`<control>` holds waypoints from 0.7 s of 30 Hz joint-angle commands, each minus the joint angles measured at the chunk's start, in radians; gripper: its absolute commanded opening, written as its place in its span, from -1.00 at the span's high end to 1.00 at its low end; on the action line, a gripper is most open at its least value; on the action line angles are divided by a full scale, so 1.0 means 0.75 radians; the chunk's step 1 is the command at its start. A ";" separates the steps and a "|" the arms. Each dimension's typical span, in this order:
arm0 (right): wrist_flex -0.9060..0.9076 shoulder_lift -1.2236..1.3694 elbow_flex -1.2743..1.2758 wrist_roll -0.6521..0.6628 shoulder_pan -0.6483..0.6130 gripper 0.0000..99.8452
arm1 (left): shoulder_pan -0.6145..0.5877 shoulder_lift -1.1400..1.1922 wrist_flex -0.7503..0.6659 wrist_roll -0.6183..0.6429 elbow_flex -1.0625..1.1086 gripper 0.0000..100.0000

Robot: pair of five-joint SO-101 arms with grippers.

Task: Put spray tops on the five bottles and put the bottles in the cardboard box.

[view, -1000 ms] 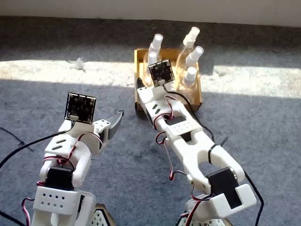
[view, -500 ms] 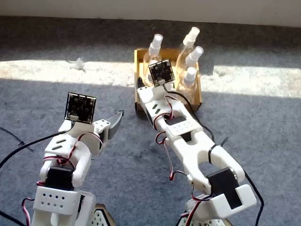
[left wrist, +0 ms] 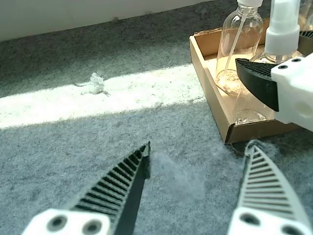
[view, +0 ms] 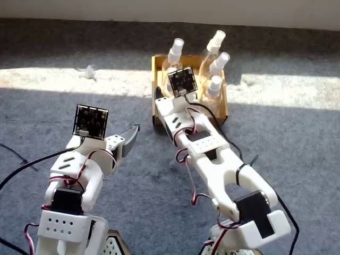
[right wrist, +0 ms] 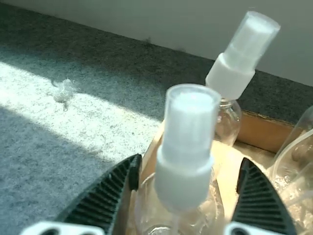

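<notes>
Grey carpet, wall at 12 o'clock. Cardboard box just below wall; open carpet at its 9 o'clock. Left gripper spread wide; right gripper spread astride bottle.

fifth spray top drops partly from sight, right arm sags a bit

one second ago, high view: the spray top of the bottle between the right gripper fingers stuck up just above that arm's wrist camera board, inside the cardboard box, right below the rear left bottle top. by half a second ago it had gone down behind the board, and it is only partly hidden there now. in the last half second the right arm's elbow block and the link ahead of it slid slightly toward the near edge of the high view.
</notes>
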 commanded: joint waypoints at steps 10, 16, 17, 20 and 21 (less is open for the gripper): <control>0.232 -0.320 -0.165 -0.004 -0.005 0.47 | -0.015 -0.011 -0.023 -0.006 -0.007 0.44; 0.600 -0.373 -0.582 -0.010 -0.005 0.47 | -0.015 -0.011 -0.023 -0.006 -0.005 0.44; 0.682 -0.388 -0.645 -0.010 -0.005 0.47 | -0.015 -0.011 -0.023 -0.006 -0.005 0.44; 0.938 -0.465 -0.805 -0.012 -0.007 0.48 | -0.015 -0.011 -0.023 -0.006 -0.005 0.44; 1.010 -0.506 -0.846 -0.012 -0.007 0.51 | -0.015 -0.011 -0.023 -0.006 -0.005 0.44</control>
